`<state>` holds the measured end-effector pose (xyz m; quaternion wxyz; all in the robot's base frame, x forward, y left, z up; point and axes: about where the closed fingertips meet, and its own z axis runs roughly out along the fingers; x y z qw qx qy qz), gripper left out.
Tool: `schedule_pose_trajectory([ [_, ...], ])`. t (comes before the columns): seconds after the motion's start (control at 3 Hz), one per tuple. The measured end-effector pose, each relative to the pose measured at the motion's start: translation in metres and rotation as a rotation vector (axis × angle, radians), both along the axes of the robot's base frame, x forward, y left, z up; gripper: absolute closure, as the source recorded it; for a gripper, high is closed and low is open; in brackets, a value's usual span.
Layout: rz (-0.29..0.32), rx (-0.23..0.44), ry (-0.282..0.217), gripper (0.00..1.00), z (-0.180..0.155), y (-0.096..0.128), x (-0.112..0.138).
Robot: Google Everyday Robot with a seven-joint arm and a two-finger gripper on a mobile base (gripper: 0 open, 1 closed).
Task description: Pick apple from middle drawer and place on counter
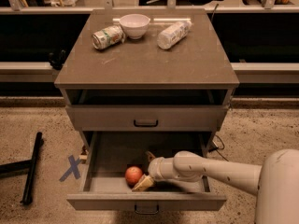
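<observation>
camera view: the apple [133,175] lies in the open middle drawer [117,154], near the drawer's front. The gripper [145,171] is in the drawer too, spread and empty, with the apple just to its left.

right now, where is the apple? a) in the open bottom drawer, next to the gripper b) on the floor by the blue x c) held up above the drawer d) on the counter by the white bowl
a: the apple sits on the bottom of the open middle drawer, close beside the gripper reaching in.
</observation>
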<state>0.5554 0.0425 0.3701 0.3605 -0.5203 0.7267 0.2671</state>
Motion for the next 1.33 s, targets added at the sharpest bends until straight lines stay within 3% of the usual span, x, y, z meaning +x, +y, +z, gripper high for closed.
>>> schedule_pose_trajectory([
  [0.33, 0.015, 0.015, -0.055, 0.00, 0.002, 0.002, 0.001],
  [0.67, 0.023, 0.023, -0.077, 0.00, 0.023, 0.011, -0.004],
  [1.0, 0.032, 0.026, -0.087, 0.00, 0.044, 0.016, -0.009],
  [1.33, 0.044, 0.034, -0.063, 0.00, 0.051, 0.023, -0.014],
])
